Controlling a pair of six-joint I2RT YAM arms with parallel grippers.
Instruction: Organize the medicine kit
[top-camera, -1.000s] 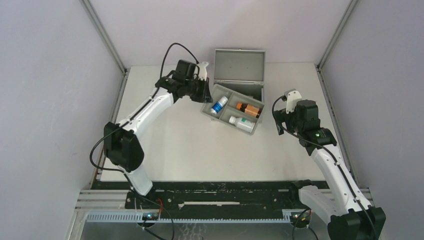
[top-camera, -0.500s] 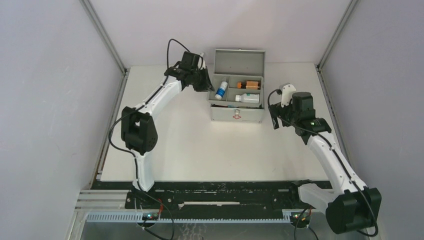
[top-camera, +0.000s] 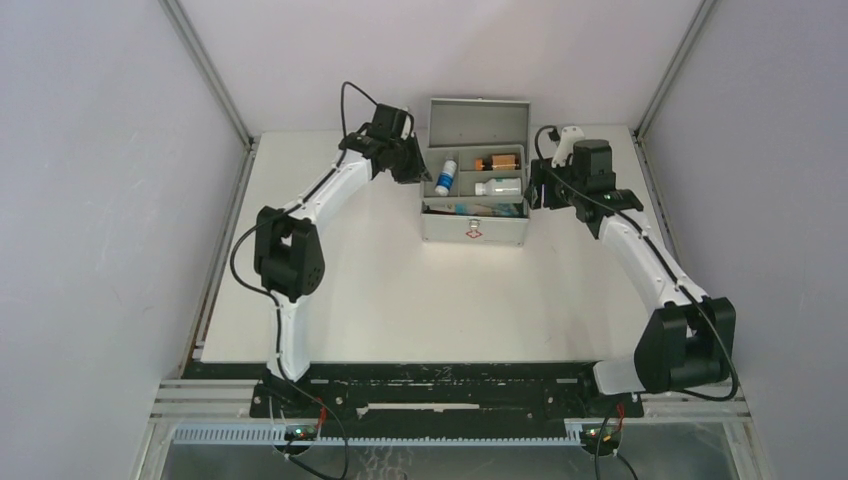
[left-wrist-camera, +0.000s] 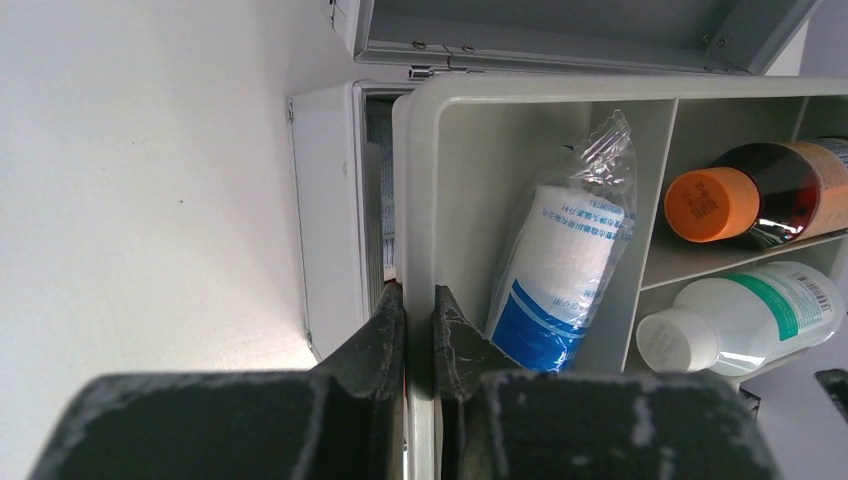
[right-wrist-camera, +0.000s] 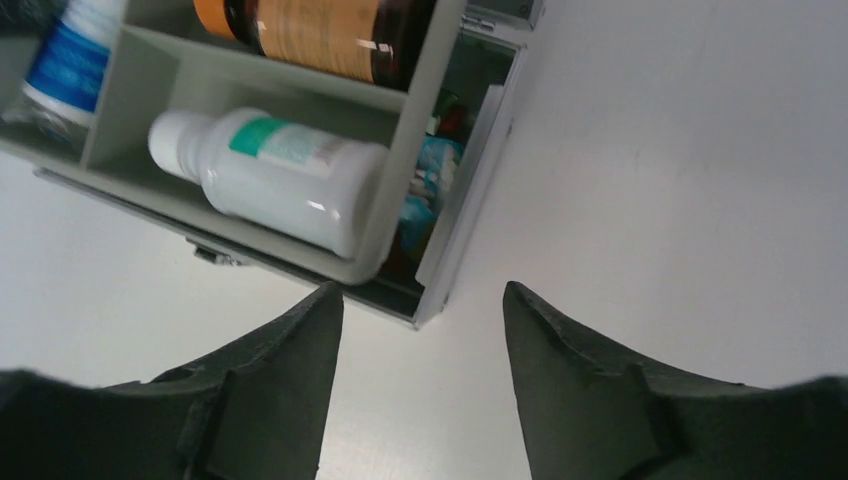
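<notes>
Left jaws are pinched narrow on the left wall of the grey tray (left-wrist-camera: 415, 180), one finger inside it and one outside. Our right jaws stand wide apart with nothing between them, just off the right end of the medicine kit (top-camera: 474, 226). We've got the kit sitting on the desk (top-camera: 380, 290) between the two sets of jaws, lid up, tray in its open top. Just past the left jaws lies a wrapped gauze roll (left-wrist-camera: 565, 260), with a brown bottle (left-wrist-camera: 770, 190) and a white bottle (left-wrist-camera: 745, 320) further right.
</notes>
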